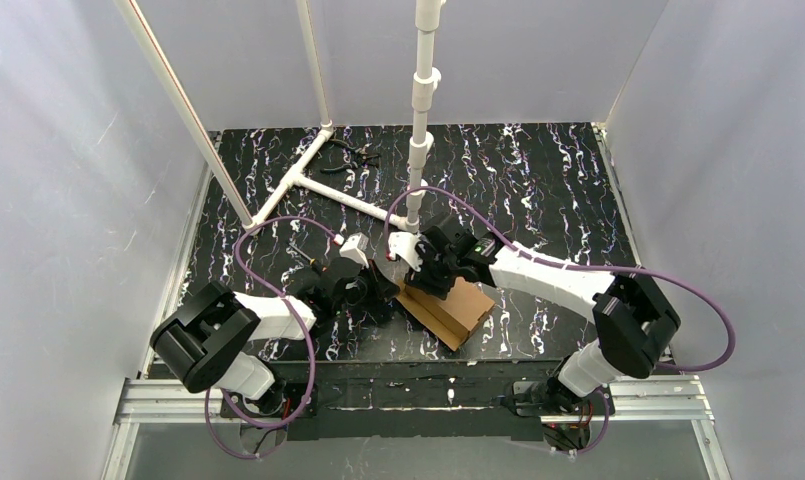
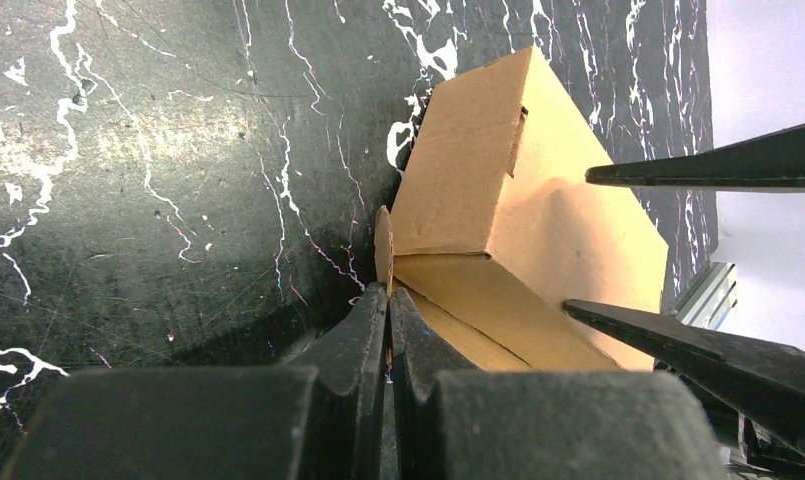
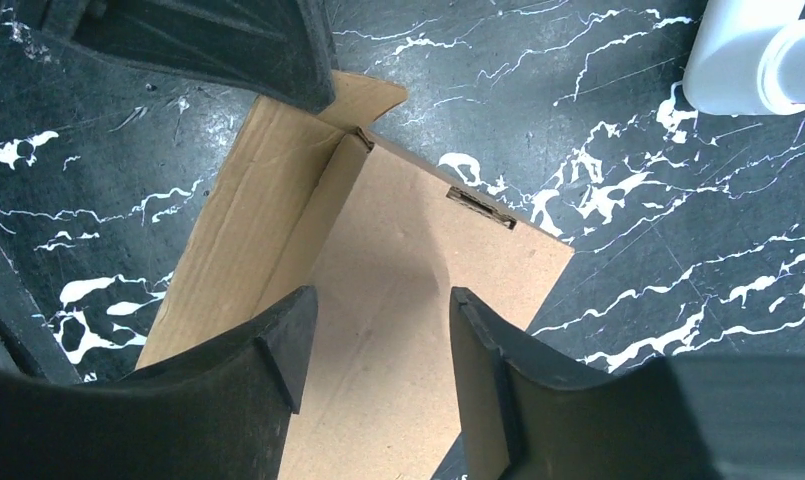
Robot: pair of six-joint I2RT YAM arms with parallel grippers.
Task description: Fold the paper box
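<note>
Left gripper (image 2: 386,295) clamps the paper box (image 2: 538,220) by its corner tab (image 2: 383,245); right gripper (image 3: 378,300), fingers apart, hangs directly above, box stretching lengthwise ahead.

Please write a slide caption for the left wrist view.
Shut left claw meets a corner tab of the plain brown cardboard box; right claw stands open over it.

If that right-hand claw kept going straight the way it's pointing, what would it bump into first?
The right gripper points down at the paper box, so it would probably meet its flat top panel first, though the gap is hard to judge.
</note>
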